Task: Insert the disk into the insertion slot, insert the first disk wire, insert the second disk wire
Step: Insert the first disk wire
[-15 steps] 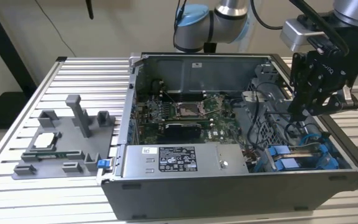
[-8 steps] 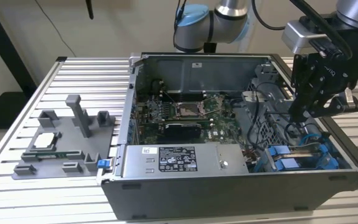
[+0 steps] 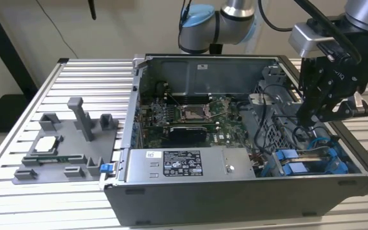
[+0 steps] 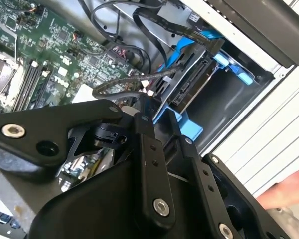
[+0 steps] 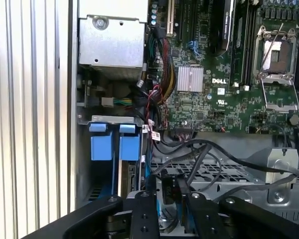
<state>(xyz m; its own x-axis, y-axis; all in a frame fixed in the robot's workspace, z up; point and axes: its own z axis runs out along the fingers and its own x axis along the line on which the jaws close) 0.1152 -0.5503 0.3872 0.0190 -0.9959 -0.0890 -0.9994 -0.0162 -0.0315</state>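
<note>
Toward the table's (image 3: 88, 81) edge on the exterior view's left lies a grey fixture tray (image 3: 69, 143). The open computer case (image 3: 235, 196) occupies the middle. Along the case's near edge sits the power-supply box (image 3: 184, 164), with the motherboard (image 3: 190, 115) behind it. In the case's near corner, on the exterior view's right, the disk (image 4: 189, 87) sits in its blue carrier inside the insertion slot (image 3: 299, 167). My gripper (image 3: 308, 122) hangs just above that corner among loose black wires (image 5: 214, 154); I cannot tell whether it is closed on one. Risk: a connector presented tilted to the disk's port may jam or bend contacts, and a slack wire may snag on my gripper.
</note>
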